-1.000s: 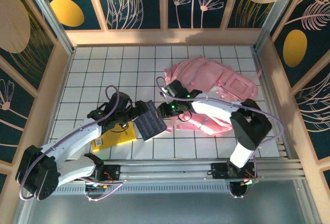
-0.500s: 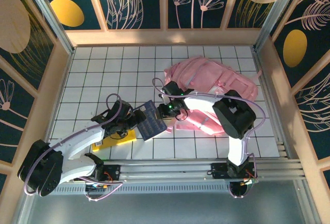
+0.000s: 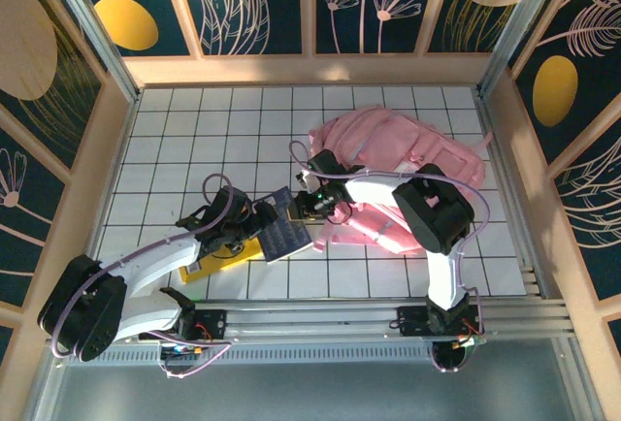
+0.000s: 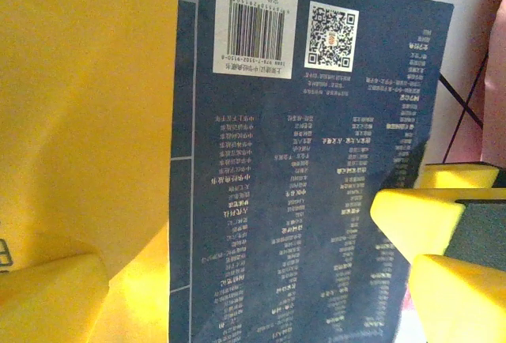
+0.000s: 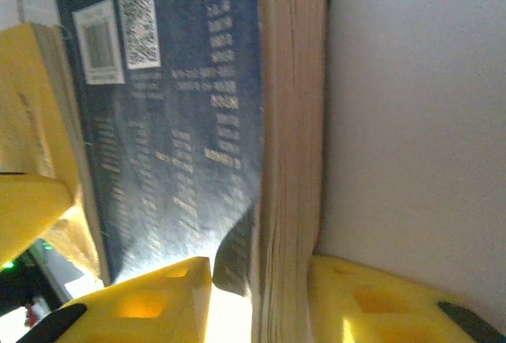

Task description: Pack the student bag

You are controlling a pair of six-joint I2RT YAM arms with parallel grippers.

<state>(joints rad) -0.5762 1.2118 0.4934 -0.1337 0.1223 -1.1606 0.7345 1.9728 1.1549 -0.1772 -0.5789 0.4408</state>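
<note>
The left arm [image 3: 146,256] lies low over the table [image 3: 194,130] and reaches to the right. Its tool [image 3: 250,221] sits at the near-left edge of a dark blue book [image 3: 281,229]. Its jaws are spread wide and clamp nothing. On the left wrist camera one yellow finger [image 4: 47,295] sits low over the yellow book [image 4: 79,82], and the other [image 4: 462,299] is off the far side of the blue cover.

The blue book lies against the yellow one's edge. To the right, the right arm [image 3: 437,212] rises from its base, folds sharply at the elbow and runs back left. Its tool [image 3: 309,206] is at the book's far-right edge. The right wrist camera looks along the page edges [image 5: 288,161], and that tool is part open around the book's edge, with a yellow finger [image 5: 150,303] just off the blue cover and the other [image 5: 371,303] on the opposite face.

The student bag [image 3: 417,159] lies flat on the table's right half, behind the right forearm and just beyond the blue book. It is pink, soft and rumpled, with a paler panel near the right tool.

The back cover of the book carries a white barcode label [image 4: 257,19] and a QR code [image 4: 332,35] side by side. Rows of pale Chinese characters [image 4: 316,201] cover the rest, too small to read.
</note>
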